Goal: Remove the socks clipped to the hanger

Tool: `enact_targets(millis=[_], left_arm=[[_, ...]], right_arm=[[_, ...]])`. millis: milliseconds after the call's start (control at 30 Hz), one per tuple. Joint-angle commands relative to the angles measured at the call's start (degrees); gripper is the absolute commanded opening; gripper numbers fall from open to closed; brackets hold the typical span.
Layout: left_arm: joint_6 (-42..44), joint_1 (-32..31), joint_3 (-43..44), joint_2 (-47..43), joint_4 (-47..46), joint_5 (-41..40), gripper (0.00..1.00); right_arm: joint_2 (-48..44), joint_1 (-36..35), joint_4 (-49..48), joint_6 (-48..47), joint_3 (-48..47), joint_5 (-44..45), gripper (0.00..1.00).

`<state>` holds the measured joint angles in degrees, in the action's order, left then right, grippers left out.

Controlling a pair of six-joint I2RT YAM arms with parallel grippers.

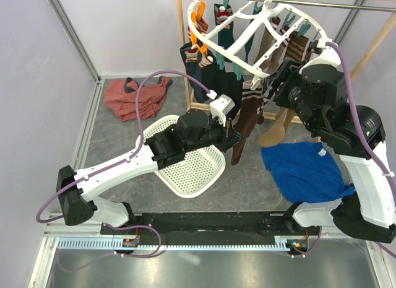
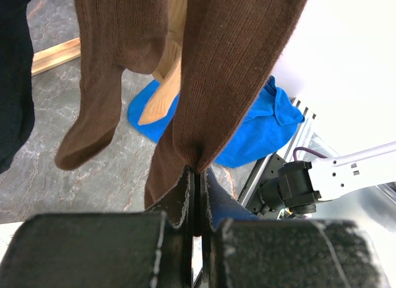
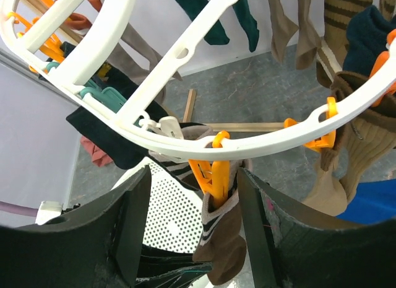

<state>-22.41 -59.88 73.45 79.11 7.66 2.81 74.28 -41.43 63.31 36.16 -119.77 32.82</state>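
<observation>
The hanger [image 1: 244,37], a white ring with spokes, hangs at the back with several socks clipped to it. In the top view my left gripper [image 1: 238,137] reaches under it, shut on the lower end of a brown sock [image 1: 249,114]. The left wrist view shows that brown sock [image 2: 229,71] pinched between the shut jaws of the left gripper [image 2: 197,171]. My right gripper [image 1: 273,83] is up at the ring's rim. In its wrist view the right gripper [image 3: 193,183] stands open around an orange clip [image 3: 213,173] holding a brown sock with a striped cuff [image 3: 226,238]. The clip sits nearer the right finger [image 3: 278,238].
A white perforated basket [image 1: 185,167] lies on the floor under the left arm. A blue cloth [image 1: 306,170] lies at the right and a rust-red garment [image 1: 136,97] at the back left. The wooden rail frame [image 1: 185,59] carries the hanger. Another brown sock [image 2: 105,71] and a tan one [image 2: 162,90] hang close by.
</observation>
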Motion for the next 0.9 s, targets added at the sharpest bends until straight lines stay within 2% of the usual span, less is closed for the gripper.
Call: enact_targets(millis=[0,367,567,867], left_arm=[[1.67,-0.42,2.84,0.43,0.34,-1.75,0.02],[2.11,-0.86,2.75,0.25,0.60,-2.55,0.02],[2.46,-0.86,2.58,-0.18,0.60,-2.54,0.02],[2.29,-0.86,2.66,-0.01,0.60,-2.54,0.02]], right_arm=[[0.16,-0.84,0.83,-0.22,-0.20,2.15,0.65],[6.75,-8.58,10.42,1.36,-6.88,19.90,0.64],[7.72,-9.37,13.33,2.25,-6.36,23.87,0.62],[7.55,-9.63,10.45,0.23,-4.25,25.81,0.49]])
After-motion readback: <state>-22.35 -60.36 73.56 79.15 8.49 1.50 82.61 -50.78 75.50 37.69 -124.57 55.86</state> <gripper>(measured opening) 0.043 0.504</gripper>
